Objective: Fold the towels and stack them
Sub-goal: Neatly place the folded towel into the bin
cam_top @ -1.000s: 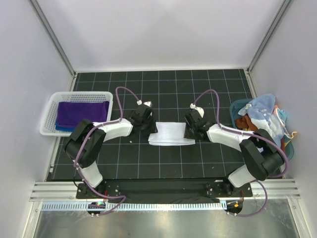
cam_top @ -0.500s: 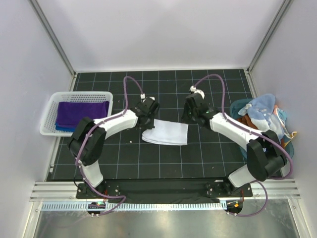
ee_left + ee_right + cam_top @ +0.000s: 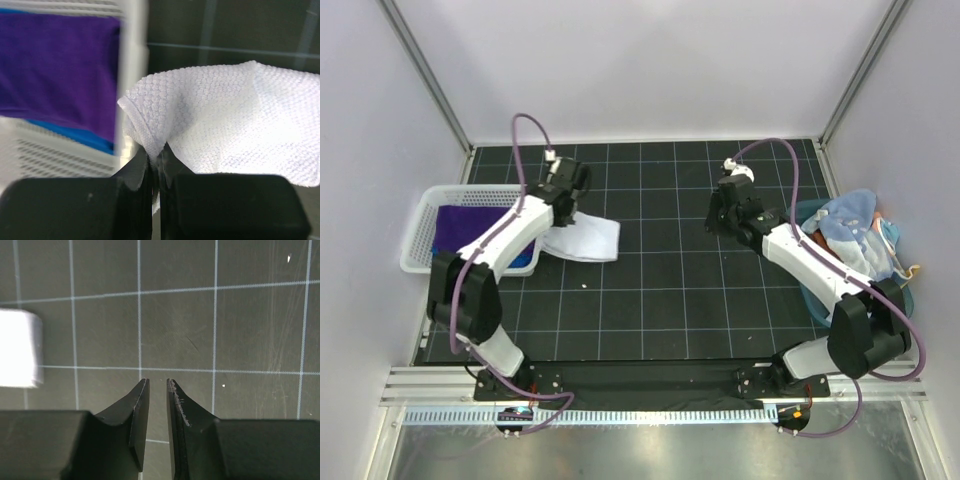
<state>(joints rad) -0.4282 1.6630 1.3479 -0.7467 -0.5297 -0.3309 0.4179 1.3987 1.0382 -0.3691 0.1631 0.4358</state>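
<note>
The white towel is folded and hangs by its left edge from my left gripper, beside the white basket. In the left wrist view the left gripper is shut on a pinched corner of the white towel. A folded purple towel lies in the basket on a blue towel; the left wrist view shows purple above blue. My right gripper hovers over the mat, right of centre. Its jaws stand slightly apart with nothing between them.
A teal bin heaped with mixed cloths sits at the right edge of the black gridded mat. The basket rim is just left of the held towel. White walls enclose the mat on three sides.
My left gripper shut on the white towel and carried it from the mat's centre left and back, up to the basket. My right gripper left the towel and moved back and to the right.
</note>
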